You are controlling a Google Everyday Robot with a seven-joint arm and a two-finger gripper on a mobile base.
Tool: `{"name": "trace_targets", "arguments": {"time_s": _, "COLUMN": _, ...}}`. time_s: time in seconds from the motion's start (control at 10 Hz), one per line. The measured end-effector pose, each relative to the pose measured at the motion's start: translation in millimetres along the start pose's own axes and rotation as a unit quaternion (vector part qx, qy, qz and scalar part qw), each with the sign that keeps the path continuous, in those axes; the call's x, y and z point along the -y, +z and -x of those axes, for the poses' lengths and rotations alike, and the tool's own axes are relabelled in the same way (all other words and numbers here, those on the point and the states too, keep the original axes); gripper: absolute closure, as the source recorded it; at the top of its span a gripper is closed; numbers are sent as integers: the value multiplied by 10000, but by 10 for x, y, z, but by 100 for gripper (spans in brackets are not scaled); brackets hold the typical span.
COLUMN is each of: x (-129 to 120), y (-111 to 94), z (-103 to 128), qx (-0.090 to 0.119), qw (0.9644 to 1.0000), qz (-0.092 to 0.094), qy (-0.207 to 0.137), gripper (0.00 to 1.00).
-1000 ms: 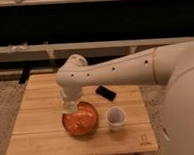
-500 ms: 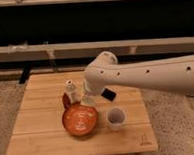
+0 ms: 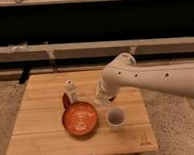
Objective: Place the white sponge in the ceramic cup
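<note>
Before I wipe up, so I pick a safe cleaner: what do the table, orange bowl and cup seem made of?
Table: pale wood, matte, plank seams showing. Orange bowl: glossy, glazed ceramic or plastic, hard to tell. Cup: smooth plain white, probably ceramic. The gripper, shut, sits above the table just behind the cup.

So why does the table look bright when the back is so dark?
Camera view: the wooden table is evenly lit, seemingly from above, with only faint shadows by the orange bowl and the ceramic cup; the space behind the table is almost black; the gripper, over the table just behind the cup, shows no glare.
</note>
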Motion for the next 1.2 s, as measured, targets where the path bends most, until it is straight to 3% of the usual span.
{"name": "trace_targets", "arguments": {"time_s": 0.2, "x": 201, "y": -35, "z": -59, "qx": 24, "qw": 9999, "qz": -68, "qy": 108, "gripper": 100}}
{"name": "trace_targets", "arguments": {"time_s": 0.8, "x": 448, "y": -93, "z": -245, "qx": -54, "qw": 9993, "qz": -133, "qy": 334, "gripper": 100}}
{"name": "trace_targets", "arguments": {"time_s": 1.2, "x": 567, "y": -102, "z": -419, "qx": -227, "qw": 9987, "qz": -195, "qy": 423, "gripper": 100}}
